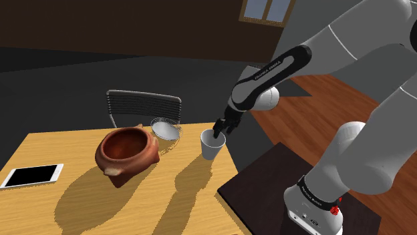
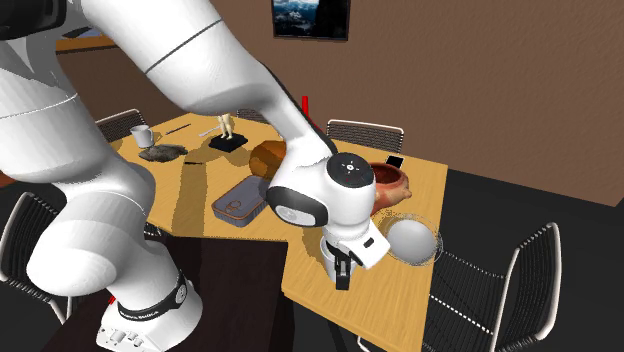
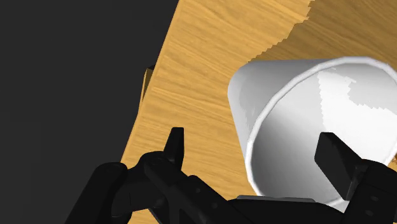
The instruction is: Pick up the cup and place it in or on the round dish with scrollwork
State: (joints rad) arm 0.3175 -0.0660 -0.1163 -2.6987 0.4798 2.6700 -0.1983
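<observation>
Black gripper (image 3: 252, 143) is standing wide, one finger outside the white cup (image 3: 299, 95), one inside its mouth, clasping nothing. Cup is sitting upright on the table (image 1: 60, 143) just beside the round dish (image 1: 166, 128). I am judging it light, stiff, smooth and tapered, so I am favouring a pinch on the wall at the rim. I am failing to make out its base or the dish's scrollwork.
</observation>
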